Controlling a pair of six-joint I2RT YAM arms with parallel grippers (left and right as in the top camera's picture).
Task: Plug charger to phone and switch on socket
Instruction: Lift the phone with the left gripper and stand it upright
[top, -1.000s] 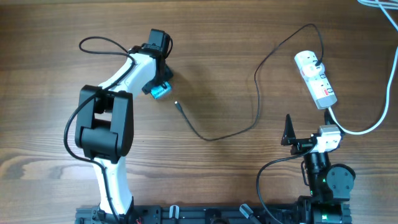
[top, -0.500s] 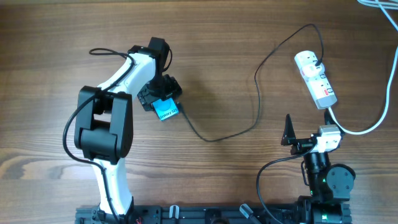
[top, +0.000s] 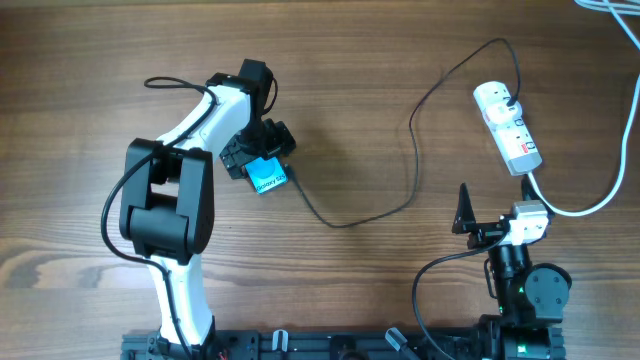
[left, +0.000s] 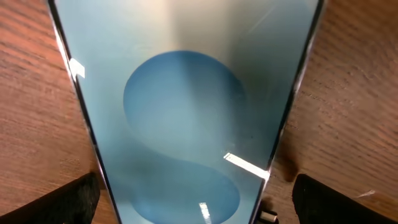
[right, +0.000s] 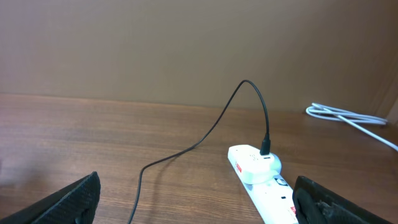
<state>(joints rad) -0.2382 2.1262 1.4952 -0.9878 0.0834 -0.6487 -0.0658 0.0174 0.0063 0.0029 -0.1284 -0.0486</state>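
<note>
The phone (top: 266, 175) lies flat on the wooden table, screen up, and fills the left wrist view (left: 186, 112). My left gripper (top: 258, 153) is open, with one finger on each side of the phone (left: 196, 202). The charger cable (top: 400, 200) runs from its black plug (top: 512, 101) in the socket (top: 508, 128) to the metal-tipped connector (top: 287, 171), which lies right beside the phone's edge (left: 267, 216). My right gripper (right: 196, 205) is open and empty, raised on the right (top: 466, 212), facing the socket (right: 261, 174) and plug (right: 265, 148).
The socket's thick white cord (top: 600, 195) curves off to the right edge of the table. More white cable lies at the far right corner (right: 348, 115). The arm bases stand at the table's near edge.
My left gripper moved the phone down and right toward the connector, and the phone now lies flat, screen up. Little differs over the last half second. The right arm has not moved.
</note>
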